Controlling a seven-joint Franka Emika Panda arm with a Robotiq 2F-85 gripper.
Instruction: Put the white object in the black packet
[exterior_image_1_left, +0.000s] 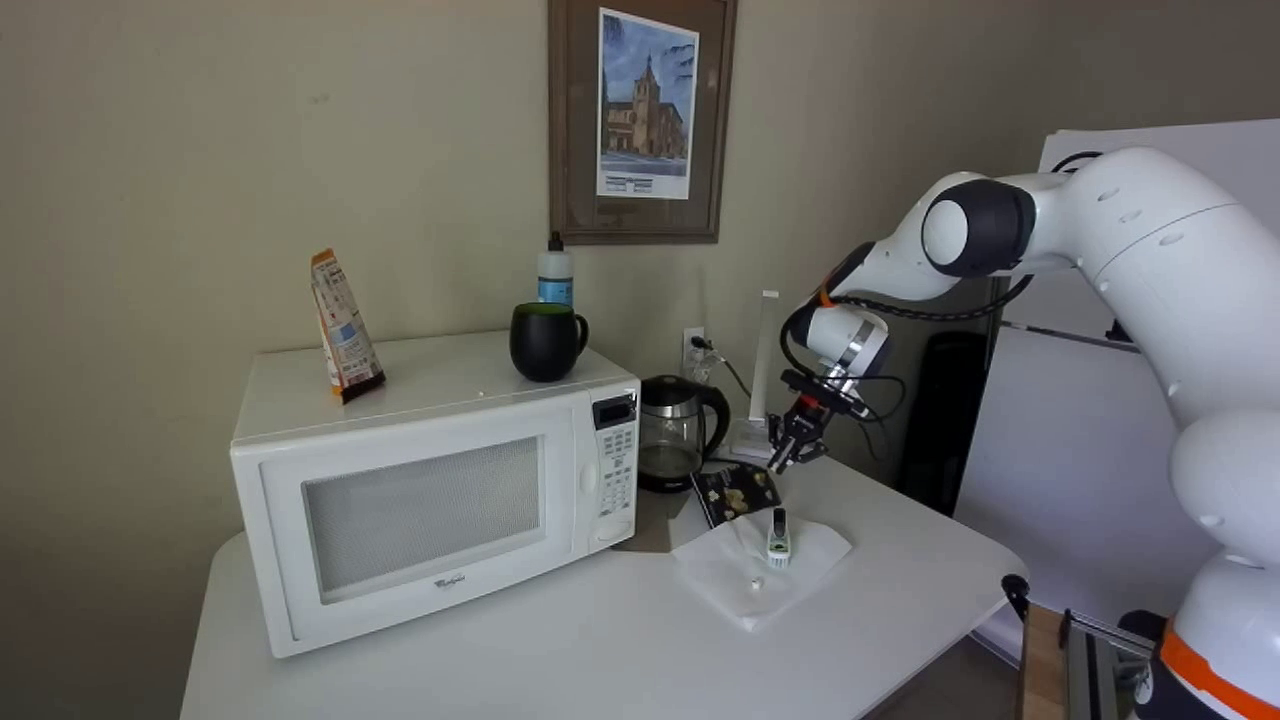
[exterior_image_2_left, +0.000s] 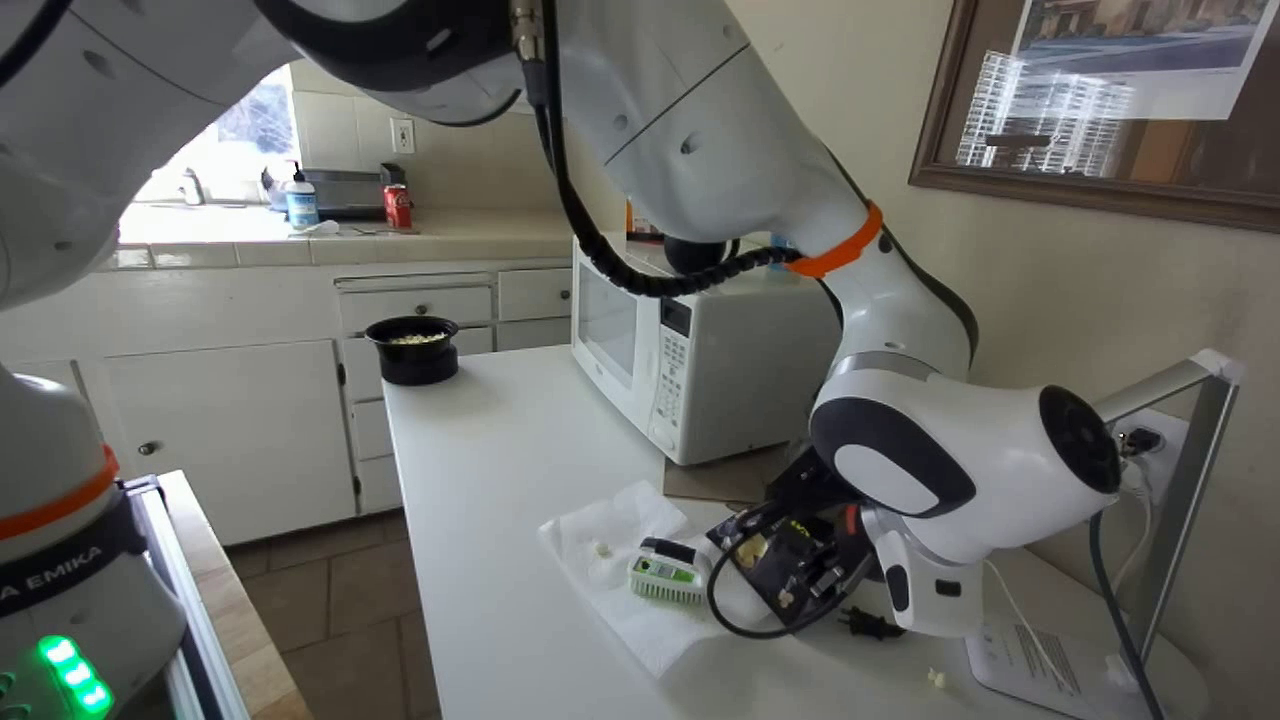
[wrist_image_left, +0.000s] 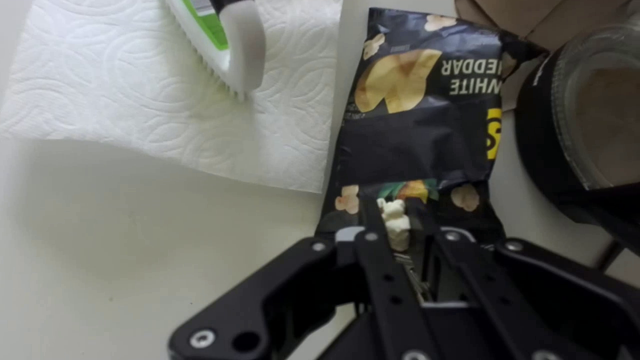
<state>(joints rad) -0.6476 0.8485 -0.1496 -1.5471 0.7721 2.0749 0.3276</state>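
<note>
The black packet (wrist_image_left: 420, 142) with popcorn pictures lies on the table; it shows in both exterior views (exterior_image_1_left: 735, 494) (exterior_image_2_left: 760, 570). My gripper (wrist_image_left: 395, 210) is over the packet's near end in the wrist view, with its fingers closed round a small white popcorn-like piece (wrist_image_left: 398, 230). In an exterior view the gripper (exterior_image_1_left: 778, 466) points down at the packet's back edge; the held piece is too small to make out there. Whether the packet's mouth is open cannot be told. Another small white piece (exterior_image_1_left: 757, 583) lies on the paper towel (exterior_image_1_left: 720, 575).
A white-green brush (exterior_image_1_left: 778, 545) stands on the towel beside the packet. A glass kettle (exterior_image_1_left: 672, 440) and the microwave (exterior_image_1_left: 440, 500) stand close by. A white stand (exterior_image_2_left: 1050, 660) and a black plug (exterior_image_2_left: 870, 624) are near the arm. Another white bit (exterior_image_2_left: 937, 679) lies on the table.
</note>
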